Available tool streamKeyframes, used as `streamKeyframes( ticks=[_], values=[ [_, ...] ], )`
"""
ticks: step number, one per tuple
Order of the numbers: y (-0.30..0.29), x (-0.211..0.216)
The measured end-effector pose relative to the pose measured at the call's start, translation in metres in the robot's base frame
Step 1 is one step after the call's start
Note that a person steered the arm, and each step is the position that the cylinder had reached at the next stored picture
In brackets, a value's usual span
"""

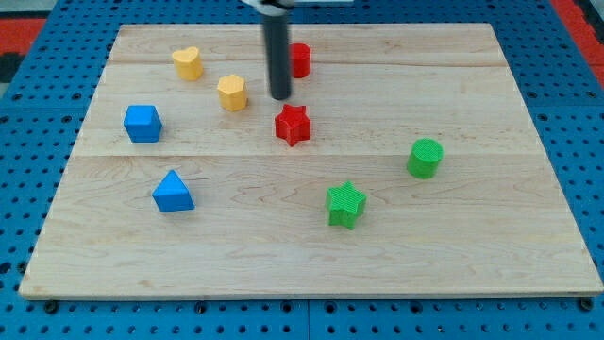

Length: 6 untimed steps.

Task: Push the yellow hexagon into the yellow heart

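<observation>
My tip, a bare rod holding nothing, stood just right of the yellow hexagon, which lay near the yellow heart to its far left, so a leftward, slightly far push looked needed.

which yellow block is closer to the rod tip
The yellow hexagon, just to the view's left of my tip; the yellow heart sits farther up-left.

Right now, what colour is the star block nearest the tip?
Red: the star just below my tip, camera view.
</observation>
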State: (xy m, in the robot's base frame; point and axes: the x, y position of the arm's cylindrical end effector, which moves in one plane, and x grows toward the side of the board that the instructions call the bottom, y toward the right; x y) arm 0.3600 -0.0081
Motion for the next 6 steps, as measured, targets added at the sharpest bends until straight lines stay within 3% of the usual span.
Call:
streamKeyframes(
  ticks=[1, 4, 5, 6],
  values=[
    [-0.061, 0.030],
    [-0.098, -0.045],
    [-0.061, -0.066],
    [-0.066, -0.105]
  ],
)
